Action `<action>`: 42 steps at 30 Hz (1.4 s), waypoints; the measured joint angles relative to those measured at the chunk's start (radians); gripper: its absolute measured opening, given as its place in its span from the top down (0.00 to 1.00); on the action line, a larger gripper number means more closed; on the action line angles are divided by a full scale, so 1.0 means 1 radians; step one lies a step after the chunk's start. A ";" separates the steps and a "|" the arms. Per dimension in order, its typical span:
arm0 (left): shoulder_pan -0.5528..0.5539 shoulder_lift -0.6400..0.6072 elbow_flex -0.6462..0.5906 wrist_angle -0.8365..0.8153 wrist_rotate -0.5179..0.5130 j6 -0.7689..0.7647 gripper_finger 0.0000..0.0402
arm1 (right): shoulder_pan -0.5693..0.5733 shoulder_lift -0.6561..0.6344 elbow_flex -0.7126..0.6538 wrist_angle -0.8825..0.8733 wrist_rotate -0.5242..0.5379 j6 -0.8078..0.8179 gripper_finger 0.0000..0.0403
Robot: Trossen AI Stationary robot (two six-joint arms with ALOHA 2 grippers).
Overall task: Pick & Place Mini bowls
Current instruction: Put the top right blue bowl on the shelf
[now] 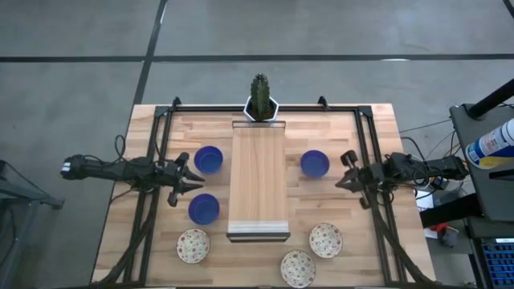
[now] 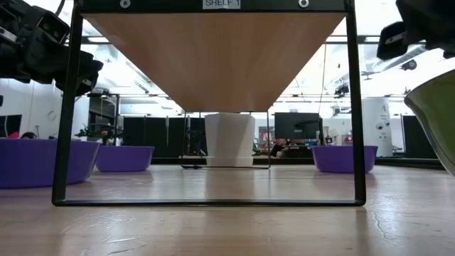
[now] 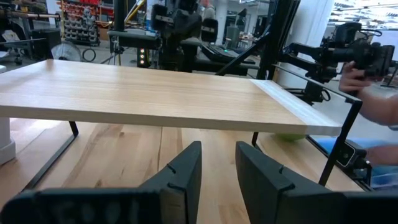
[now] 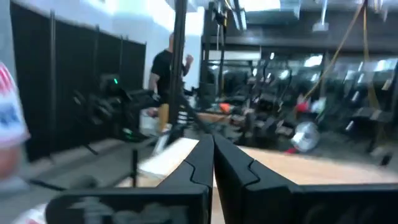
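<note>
Blond plank table (image 1: 337, 265), raised shelf (image 1: 259, 172), workshop room behind.

Right gripper (image 4: 212, 163): two dark fingers (image 4: 239, 168) occupy the lower centre of the frame, pressed together with no visible gap. Pale wooden surface (image 4: 311, 169) lies beyond the fingers. Black upright post (image 4: 180, 56) rises behind. A person in a dark top (image 4: 165, 65) stands in the room, beside dark equipment on a stand (image 4: 112, 106). Background detail is blurred

Two slim black arms (image 1: 120, 170), dark angular fingers (image 3: 180, 177)
</note>
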 joint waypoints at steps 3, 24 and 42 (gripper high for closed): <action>0.000 0.000 0.000 0.000 0.000 0.000 0.74 | 0.000 0.017 0.000 -0.003 0.035 0.133 0.98; 0.000 0.000 0.000 0.000 0.000 0.000 0.74 | -0.001 0.868 0.614 -0.952 0.491 0.305 0.74; 0.000 0.000 0.000 0.000 0.000 0.000 0.74 | -0.001 1.338 0.785 -1.059 0.452 0.117 0.76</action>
